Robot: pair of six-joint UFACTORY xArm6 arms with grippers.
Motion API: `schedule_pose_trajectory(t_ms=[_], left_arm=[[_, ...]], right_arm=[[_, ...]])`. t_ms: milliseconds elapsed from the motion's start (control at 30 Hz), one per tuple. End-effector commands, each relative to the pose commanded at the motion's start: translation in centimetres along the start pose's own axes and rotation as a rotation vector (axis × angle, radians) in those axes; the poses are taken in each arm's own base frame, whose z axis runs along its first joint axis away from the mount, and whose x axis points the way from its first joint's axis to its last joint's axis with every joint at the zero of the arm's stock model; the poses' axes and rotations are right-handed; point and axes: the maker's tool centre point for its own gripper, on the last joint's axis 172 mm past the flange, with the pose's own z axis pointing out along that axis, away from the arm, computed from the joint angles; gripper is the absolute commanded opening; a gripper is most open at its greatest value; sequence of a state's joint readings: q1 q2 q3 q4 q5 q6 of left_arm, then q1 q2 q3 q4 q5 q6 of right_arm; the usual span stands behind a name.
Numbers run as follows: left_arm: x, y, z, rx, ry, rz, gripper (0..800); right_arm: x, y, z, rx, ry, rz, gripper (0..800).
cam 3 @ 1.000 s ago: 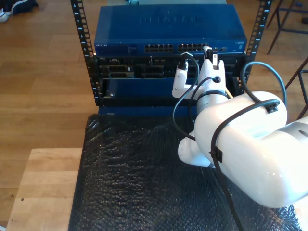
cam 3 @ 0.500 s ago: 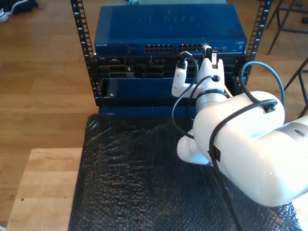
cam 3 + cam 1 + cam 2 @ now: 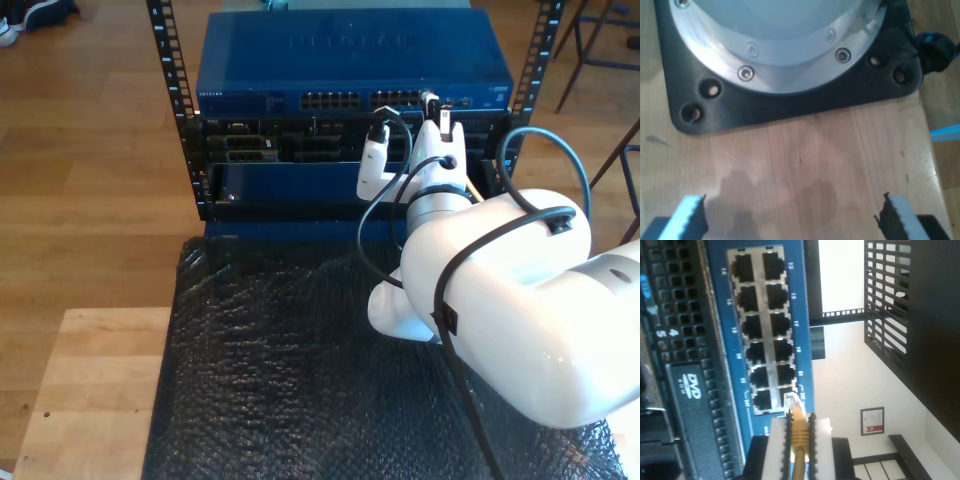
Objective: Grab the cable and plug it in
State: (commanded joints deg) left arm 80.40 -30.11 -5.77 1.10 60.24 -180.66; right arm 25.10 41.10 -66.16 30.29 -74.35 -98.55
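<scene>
We saw the cable (image 3: 799,432), pale yellow with a clear plug at its tip, pinched between the two white pads of my second gripper (image 3: 798,440), which was clenched on it just behind the plug. The plug's tip sat right at the edge of the port block on the blue network switch (image 3: 805,330), close to the last pair of ports near the corner of that block; we could not tell whether it had entered a port or only touched the face. In the exterior view the same gripper (image 3: 432,108) reached up to the switch (image 3: 350,60) at the end of its port row nearer the exterior view's right, with the large white arm (image 3: 500,300) behind it and thick black cables (image 3: 385,200) looping beside it. Below the switch, the black rack (image 3: 200,150) held darker equipment, and in front of the rack lay a black bubble-wrap sheet (image 3: 280,370) over a wooden table (image 3: 90,390).

My first gripper (image 3: 792,215) stood released, its ridged pads well apart above bare pale wood (image 3: 805,155), close to a black base plate (image 3: 790,105) carrying a bolted metal flange (image 3: 785,65).
</scene>
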Motion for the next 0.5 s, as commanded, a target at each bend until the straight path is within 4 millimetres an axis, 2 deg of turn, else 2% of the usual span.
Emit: schedule_pose_trajectory(t_ms=[500], left_arm=[[0.0,0.0,0.0,0.0,0.0,0.0,800]], right_arm=[[0.27,0.38,0.48,-0.013,0.0,0.008,0]])
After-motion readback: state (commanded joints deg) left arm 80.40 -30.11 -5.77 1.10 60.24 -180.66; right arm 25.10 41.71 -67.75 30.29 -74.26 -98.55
